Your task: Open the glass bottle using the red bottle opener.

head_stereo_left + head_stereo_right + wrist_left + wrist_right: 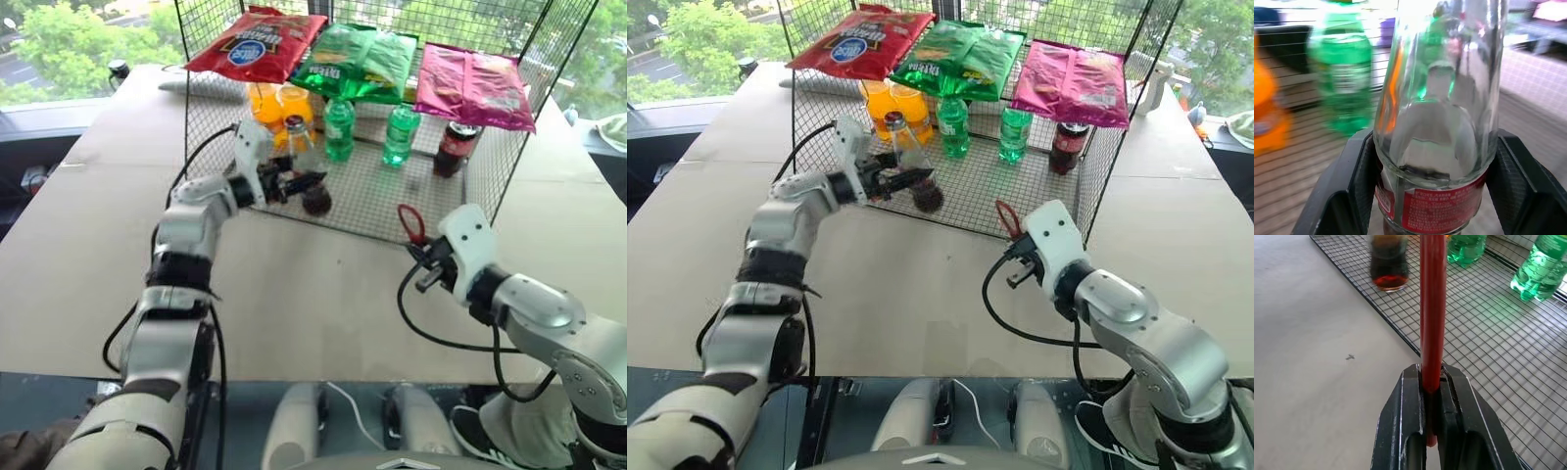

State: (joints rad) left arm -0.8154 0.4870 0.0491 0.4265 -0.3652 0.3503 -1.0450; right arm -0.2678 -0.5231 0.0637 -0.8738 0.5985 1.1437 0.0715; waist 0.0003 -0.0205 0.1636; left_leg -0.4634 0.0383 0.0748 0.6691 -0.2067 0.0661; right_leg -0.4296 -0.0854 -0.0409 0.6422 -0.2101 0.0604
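Left pincer (1432, 196) clamped around glass bottle (1437, 122) at label height, over wire rack (392, 196). Right pincer (1432, 382) clenched on red bottle opener (1432, 308), above tabletop (313, 294).

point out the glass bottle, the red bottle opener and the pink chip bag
glass bottle (1437, 147), left wrist view, clear body above the red label
red bottle opener (1432, 318), right wrist view, flat red shaft
pink chip bag (473, 86), left eye view, middle of the bag

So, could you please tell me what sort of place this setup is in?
Probably an indoor demo or lab room by big windows: a cardboard-covered table holds a wire mesh rack stocked like a snack shelf, with chip bags clipped on top and green plastic bottles beneath, trees outside.
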